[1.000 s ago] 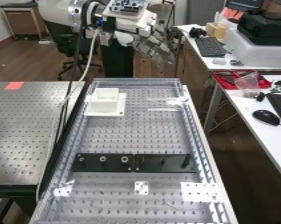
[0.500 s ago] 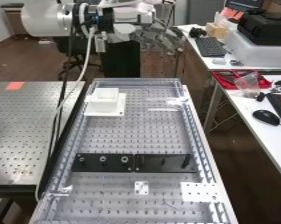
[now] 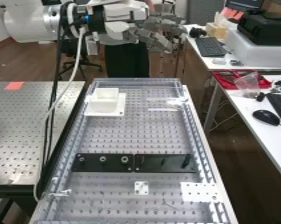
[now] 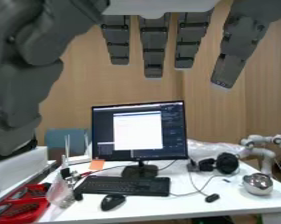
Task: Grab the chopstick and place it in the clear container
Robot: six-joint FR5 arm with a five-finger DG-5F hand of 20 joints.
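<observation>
From the near end, I saw the robot hand (image 3: 161, 32) up in the air past the far end of the clear-walled tray (image 3: 134, 81), at the end of the white arm (image 3: 32, 24) coming in from the left. It was open, its fingers (image 4: 154, 50) straight and apart, with nothing held in them.

The light was tricky on all that see-through plastic, but the thin pale strip (image 3: 163, 109) lying crosswise towards the tray's far right corner may have been the chopstick. Across from it, on the left, a white square cup (image 3: 105, 95) stood on a white base (image 3: 118, 111).

Nearer me, two black bars (image 3: 166, 163) lay end to end across the perforated board (image 3: 134, 135). Closer still were a small white plate (image 3: 141, 188) and, to its right, a wider one with holes.

On the white surface (image 4: 190, 207) facing the robot's wrist stood a monitor (image 4: 139, 130), with a keyboard (image 4: 124, 185) and a mouse (image 4: 112, 202) in front. Headphones (image 4: 226, 163) lay near a shiny round thing (image 4: 258, 184).
</observation>
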